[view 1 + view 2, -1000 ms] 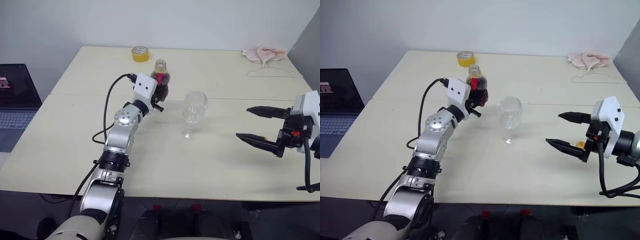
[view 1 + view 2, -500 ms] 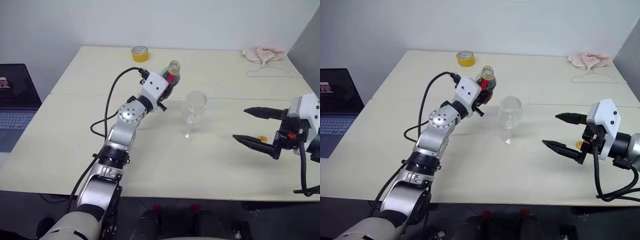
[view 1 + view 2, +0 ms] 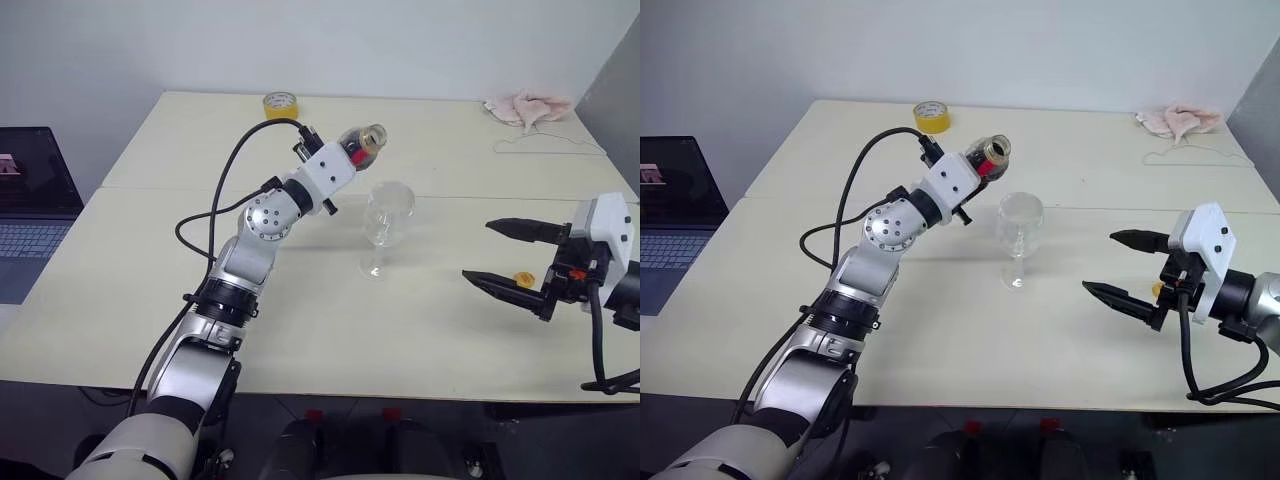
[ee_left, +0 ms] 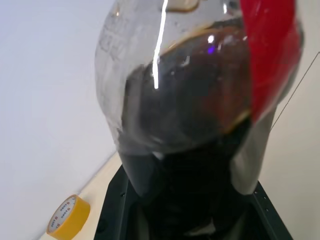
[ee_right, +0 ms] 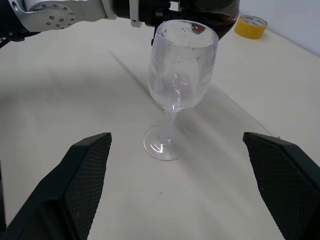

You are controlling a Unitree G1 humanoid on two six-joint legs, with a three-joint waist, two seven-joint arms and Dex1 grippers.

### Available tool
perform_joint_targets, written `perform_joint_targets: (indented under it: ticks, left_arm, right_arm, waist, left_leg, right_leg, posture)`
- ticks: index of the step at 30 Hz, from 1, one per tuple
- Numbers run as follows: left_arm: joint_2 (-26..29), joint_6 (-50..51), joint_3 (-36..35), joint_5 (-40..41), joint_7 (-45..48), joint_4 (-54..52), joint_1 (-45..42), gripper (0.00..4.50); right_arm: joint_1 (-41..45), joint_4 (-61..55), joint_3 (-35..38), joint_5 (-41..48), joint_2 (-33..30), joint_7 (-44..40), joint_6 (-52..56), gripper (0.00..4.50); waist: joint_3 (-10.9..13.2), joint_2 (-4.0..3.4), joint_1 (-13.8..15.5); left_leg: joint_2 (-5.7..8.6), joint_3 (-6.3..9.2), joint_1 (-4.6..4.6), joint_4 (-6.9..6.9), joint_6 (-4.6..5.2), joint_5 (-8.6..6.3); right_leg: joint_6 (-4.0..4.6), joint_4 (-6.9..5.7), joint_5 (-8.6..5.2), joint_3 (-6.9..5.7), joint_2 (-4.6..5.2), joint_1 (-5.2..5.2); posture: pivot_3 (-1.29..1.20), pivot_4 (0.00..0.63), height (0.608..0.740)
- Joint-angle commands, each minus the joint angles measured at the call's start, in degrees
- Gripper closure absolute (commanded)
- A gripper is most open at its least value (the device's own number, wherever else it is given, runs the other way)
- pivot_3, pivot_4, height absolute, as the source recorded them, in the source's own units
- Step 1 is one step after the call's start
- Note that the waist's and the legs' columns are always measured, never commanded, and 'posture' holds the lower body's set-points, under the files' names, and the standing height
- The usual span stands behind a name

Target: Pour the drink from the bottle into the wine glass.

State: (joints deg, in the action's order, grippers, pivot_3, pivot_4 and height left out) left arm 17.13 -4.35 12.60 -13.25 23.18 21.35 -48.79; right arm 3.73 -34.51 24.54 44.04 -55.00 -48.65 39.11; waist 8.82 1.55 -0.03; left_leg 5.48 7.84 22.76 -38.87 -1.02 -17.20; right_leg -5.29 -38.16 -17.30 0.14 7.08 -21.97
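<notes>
Left gripper [image 3: 345, 160] clamped on bottle [image 3: 362, 146], tipped toward wine glass [image 3: 385, 225] — mouth above and just behind rim, ready for pouring. Drink [image 4: 190, 100] pooled inside bottle; glass looks empty. Right gripper [image 3: 515, 260] spread wide, empty — waiting well apart.

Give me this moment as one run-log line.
phase: tipping to pour | left gripper: shut on bottle, tilted toward wine glass | glass: upright, empty | right gripper: jaws open, holding nothing
</notes>
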Motion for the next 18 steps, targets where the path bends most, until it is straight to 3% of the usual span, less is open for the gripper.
perform_joint_targets:
  ticks: [1, 18]
  left_arm:
    - [0.9, -3.8, 0.3, -1.9, -1.0, -1.1, -3.0, 3.56]
    - [3.1, -10.6, 1.3, -7.8, -3.4, 0.7, -3.5, 3.56]
  right_arm:
    - [0.0, -1.6, 1.7, 0.7, 0.1, 0.3, -0.7, 0.0]
    - [-1.1, -1.5, 2.4, 0.3, 0.0, 0.5, -0.9, 0.0]
  waist:
    - [0.0, 0.0, 0.0]
    - [0.0, 0.0, -0.1]
  left_leg:
    - [0.0, 0.0, 0.01, 0.0, 0.0, 0.0]
    - [0.01, -0.01, 0.05, -0.04, 0.0, 0.0]
  right_leg:
    - [0.0, -0.01, 0.0, 0.0, 0.0, -0.01]
    - [0.0, -0.1, 0.0, 0.0, 0.0, -0.08]
  posture:
    - [0.0, 0.15, 0.74]
    - [0.0, 0.15, 0.74]
